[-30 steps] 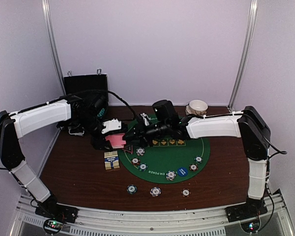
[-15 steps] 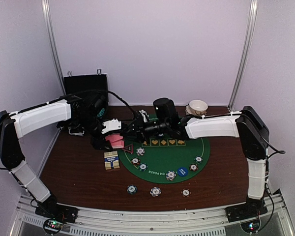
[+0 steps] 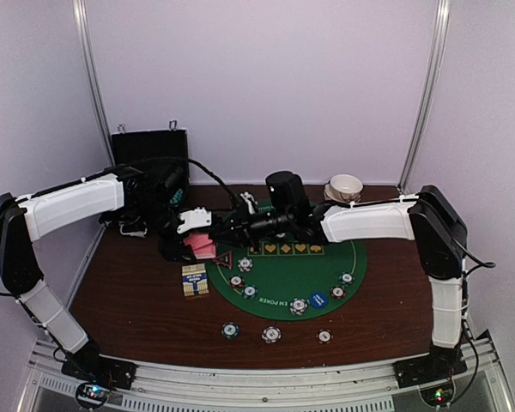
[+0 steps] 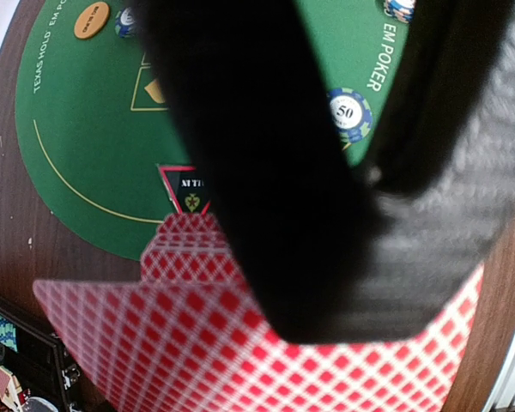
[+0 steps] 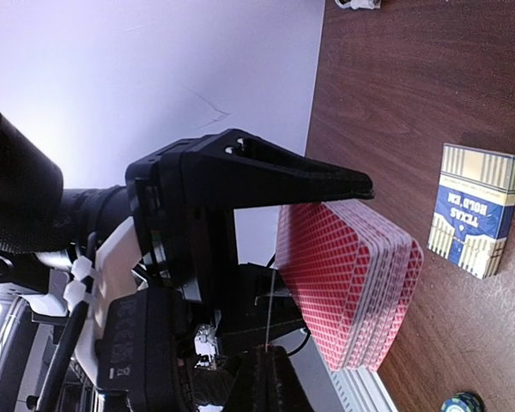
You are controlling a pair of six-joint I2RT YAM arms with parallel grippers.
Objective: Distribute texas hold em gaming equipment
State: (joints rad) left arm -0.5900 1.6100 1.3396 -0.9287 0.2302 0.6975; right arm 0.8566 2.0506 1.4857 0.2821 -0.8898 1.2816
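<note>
Pink-backed playing cards (image 3: 204, 247) in a fanned stack over the left of the desk (image 3: 129, 292), your left end effector (image 3: 191, 236) pinching them, your right end effector (image 3: 226, 228) pressed together at their edge, poker chips (image 3: 299, 305) further right on the green mat (image 3: 283, 275)

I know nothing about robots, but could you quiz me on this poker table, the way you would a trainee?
1. True or false: the left gripper is empty.
2. The blue card box lies: A) on a shelf, B) on the wooden table, C) on the floor.
3. How many poker chips lie on bare wood in front of the green mat?
Key: 1 false, it holds pink-backed playing cards; 2 B; 3 three.
</note>
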